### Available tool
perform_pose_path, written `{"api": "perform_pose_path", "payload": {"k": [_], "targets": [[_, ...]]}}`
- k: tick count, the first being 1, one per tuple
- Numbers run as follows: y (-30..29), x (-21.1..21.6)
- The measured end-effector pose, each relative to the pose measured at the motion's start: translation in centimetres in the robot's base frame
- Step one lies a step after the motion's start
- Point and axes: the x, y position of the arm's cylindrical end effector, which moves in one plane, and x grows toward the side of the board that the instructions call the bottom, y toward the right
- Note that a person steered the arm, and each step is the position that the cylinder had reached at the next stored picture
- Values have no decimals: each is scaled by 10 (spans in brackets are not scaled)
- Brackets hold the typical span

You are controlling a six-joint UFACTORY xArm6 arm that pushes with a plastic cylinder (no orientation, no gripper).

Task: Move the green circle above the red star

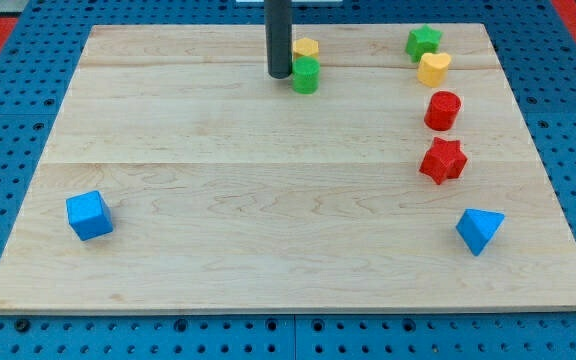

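The green circle [306, 75] stands near the top middle of the wooden board [218, 200], touching a yellow block [306, 48] just above it. My tip [279, 75] is at the green circle's left side, touching or nearly touching it. The red star [442, 160] lies at the view's right, far to the right of and below the green circle. A red cylinder [443, 110] stands directly above the red star.
A green star-shaped block [423, 42] and a yellow heart-shaped block [433, 68] stand at the top right above the red cylinder. A blue triangular block [479, 230] lies at the lower right. A blue cube [89, 215] lies at the lower left.
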Motion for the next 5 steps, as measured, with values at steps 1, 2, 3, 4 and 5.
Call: {"api": "perform_pose_path", "payload": {"k": [1, 2, 3, 4, 5], "targets": [[12, 19], [26, 32], [40, 30], [38, 6], [40, -9]]}}
